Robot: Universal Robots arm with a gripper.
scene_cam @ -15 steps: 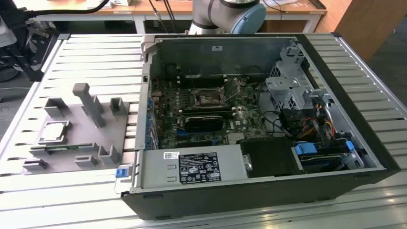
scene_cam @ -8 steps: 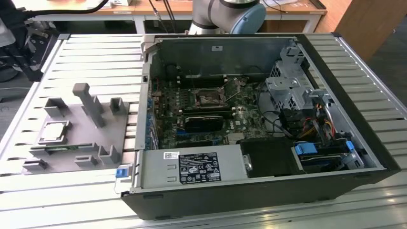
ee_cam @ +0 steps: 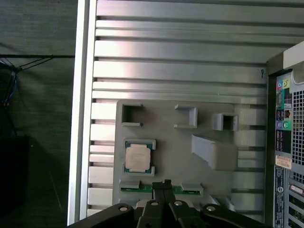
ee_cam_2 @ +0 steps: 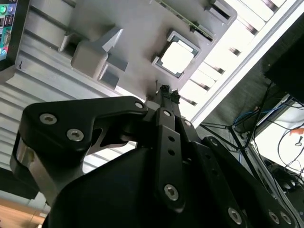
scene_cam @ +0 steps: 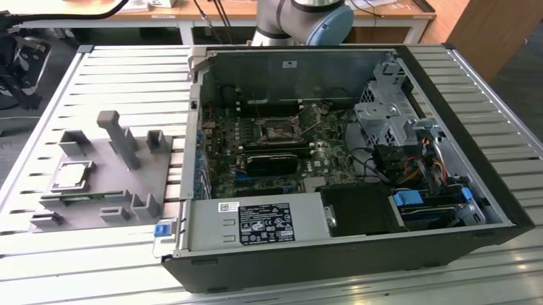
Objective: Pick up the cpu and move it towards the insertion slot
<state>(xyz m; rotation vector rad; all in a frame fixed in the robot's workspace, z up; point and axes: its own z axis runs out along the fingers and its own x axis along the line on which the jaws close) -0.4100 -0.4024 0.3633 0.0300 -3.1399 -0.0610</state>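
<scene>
The cpu (scene_cam: 72, 176) lies flat, silvery top up, in a shallow square nest on a grey plastic plate (scene_cam: 109, 185) that sits on the slatted metal counter (scene_cam: 127, 63), on the exterior view's left of an open computer case (scene_cam: 339, 270). The plate also carries several grey blocks and a tall post (scene_cam: 119, 140). The insertion slot (scene_cam: 278, 131) is a dark square socket with a shiny frame on the green board inside the case, well apart from the cpu. Both wrist views look past the black hand (ee_cam: 166, 183) onto the plate. Its two fingertips are drawn together with nothing between them, and they hang over the plate's edge near the cpu (ee_cam: 138, 157) without touching it. In the first wrist view the tips sit over a thin green strip (ee_cam: 190, 191) held in brackets just beside the cpu's nest. In the second wrist view the cpu (ee_cam_2: 176, 59) shows just beyond the joined tips of the hand (ee_cam_2: 167, 91). The arm's base (scene_cam: 306, 19) stands behind the case in the exterior view.
</scene>
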